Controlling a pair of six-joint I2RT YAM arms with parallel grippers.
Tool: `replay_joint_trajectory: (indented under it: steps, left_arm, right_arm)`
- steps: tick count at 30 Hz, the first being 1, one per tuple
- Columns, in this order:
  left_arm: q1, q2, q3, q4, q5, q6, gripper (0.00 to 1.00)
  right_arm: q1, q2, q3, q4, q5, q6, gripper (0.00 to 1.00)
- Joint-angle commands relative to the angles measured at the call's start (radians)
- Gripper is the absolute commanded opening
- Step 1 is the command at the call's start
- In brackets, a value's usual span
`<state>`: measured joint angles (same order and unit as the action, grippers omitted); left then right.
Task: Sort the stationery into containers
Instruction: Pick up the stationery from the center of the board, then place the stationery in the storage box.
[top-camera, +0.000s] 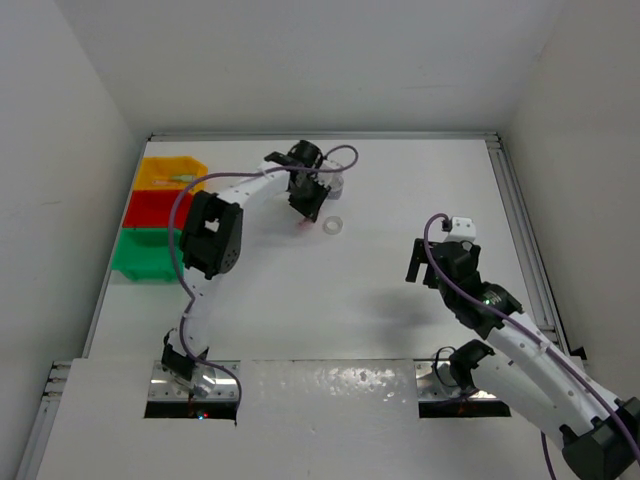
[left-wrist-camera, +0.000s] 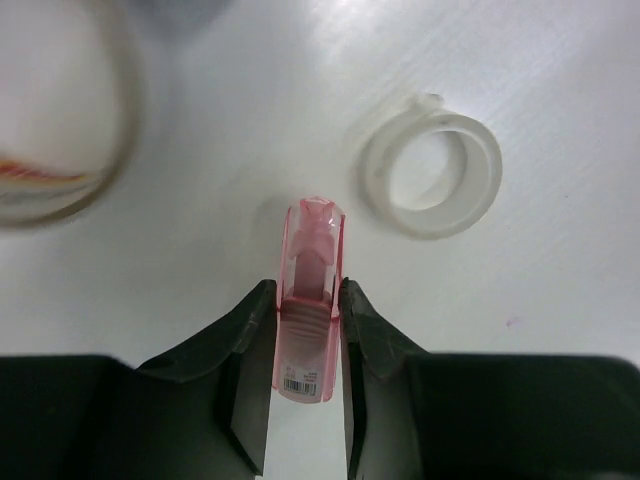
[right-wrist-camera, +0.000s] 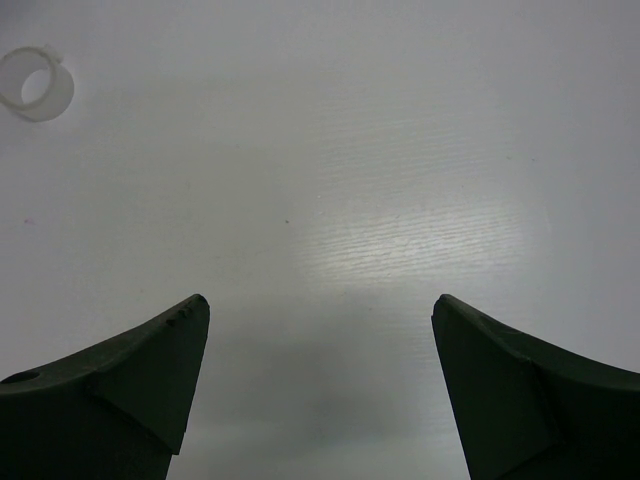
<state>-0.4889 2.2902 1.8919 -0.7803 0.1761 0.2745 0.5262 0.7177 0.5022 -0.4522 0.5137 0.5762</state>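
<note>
1. A small pink stick (left-wrist-camera: 312, 240) with a translucent casing and a barcode label at its near end is sitting pinched between the two dark fingers (left-wrist-camera: 365, 330) of the left hand (left-wrist-camera: 308, 305). Its far tip is poking out past the fingertips toward the white tabletop (top-camera: 400, 180). Whether the tip is touching the surface cannot be told.

2. A white ring (left-wrist-camera: 432, 172) is lying flat on the tabletop just beyond and to the right of the stick, apart from it. In the overhead view the ring (top-camera: 333, 225) is resting near the left hand (top-camera: 308, 208), toward the far middle of the tabletop.

3. A larger, blurred tape roll (left-wrist-camera: 60, 130) with a pale rim is showing at the left edge of the left wrist view, well apart from the stick.

4. Three bins are standing in a row along the left edge of the tabletop: yellow-orange (top-camera: 170, 175) farthest back, red (top-camera: 155, 208) in the middle, green (top-camera: 145, 255) nearest. All are standing well apart from the stick.

5. The right hand (right-wrist-camera: 320, 310) is hanging over bare tabletop with its jaws spread wide and nothing between them. The white ring (right-wrist-camera: 36, 83) is appearing far off in the upper left corner of its wrist view.
</note>
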Motion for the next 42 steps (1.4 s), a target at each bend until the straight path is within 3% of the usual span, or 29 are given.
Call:
replay_joint_trajectory:
  steps: [1,9,13,21,32,37,42]
  left_arm:
    - [0.153,-0.226,0.082,0.005,0.062,-0.131,0.0]
    - [0.651,-0.396,-0.042,0.278,0.003,-0.536,0.0]
    - [0.785,-0.352,-0.088,0.406,0.031,-0.629,0.0]
    - [0.834,-0.212,-0.002,0.437,0.028,-0.658,0.0]
    - [0.848,-0.143,-0.077,0.486,-0.044,-0.63,0.0]
    - [0.845,-0.135,-0.068,0.467,-0.055,-0.601,0.34]
    - [0.846,-0.156,-0.068,0.463,-0.07,-0.586,0.42]
  right_arm:
    - [0.006,-0.015,0.007,0.01,0.019,0.017,0.91]
    - [0.006,0.031,0.009,0.076,-0.01,0.013,0.9]
    - [0.008,0.072,0.036,0.092,-0.024,0.002,0.9]
    - [0.008,0.1,0.064,0.079,-0.021,0.002,0.9]
    - [0.009,0.088,0.067,0.055,-0.007,0.011,0.9]
    - [0.009,0.103,0.085,0.053,-0.006,-0.002,0.9]
    - [0.009,0.111,0.09,0.058,-0.014,-0.004,0.9]
